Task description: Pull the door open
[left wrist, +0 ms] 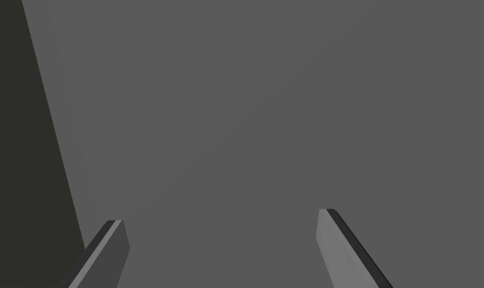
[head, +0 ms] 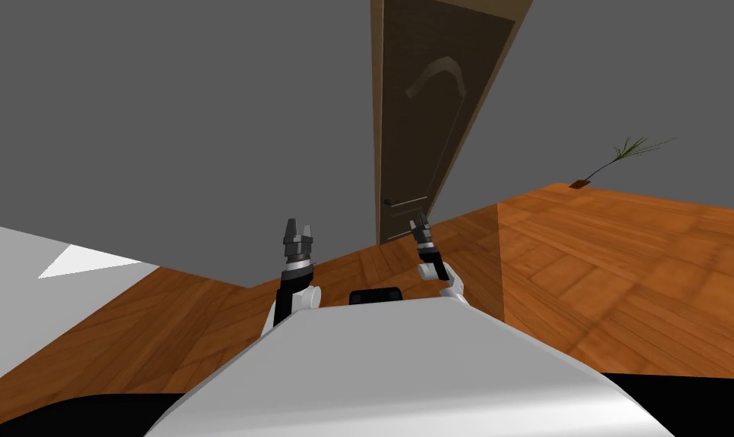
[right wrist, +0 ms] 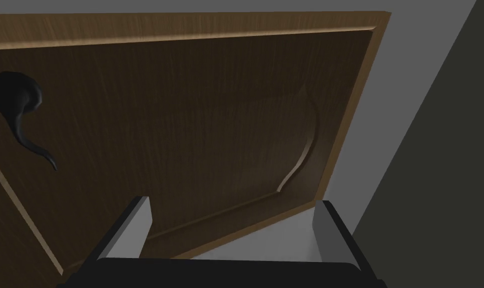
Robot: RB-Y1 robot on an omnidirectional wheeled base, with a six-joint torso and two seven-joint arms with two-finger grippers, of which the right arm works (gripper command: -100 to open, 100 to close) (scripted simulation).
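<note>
Right gripper, wide and empty, is nearer the door; its handle lies just left, mid-frame.

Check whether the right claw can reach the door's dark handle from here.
Not yet. The right claw is open, facing the door, with nothing between it and the handle, which lies off to one side, but a move closer to the door is needed first.
</note>
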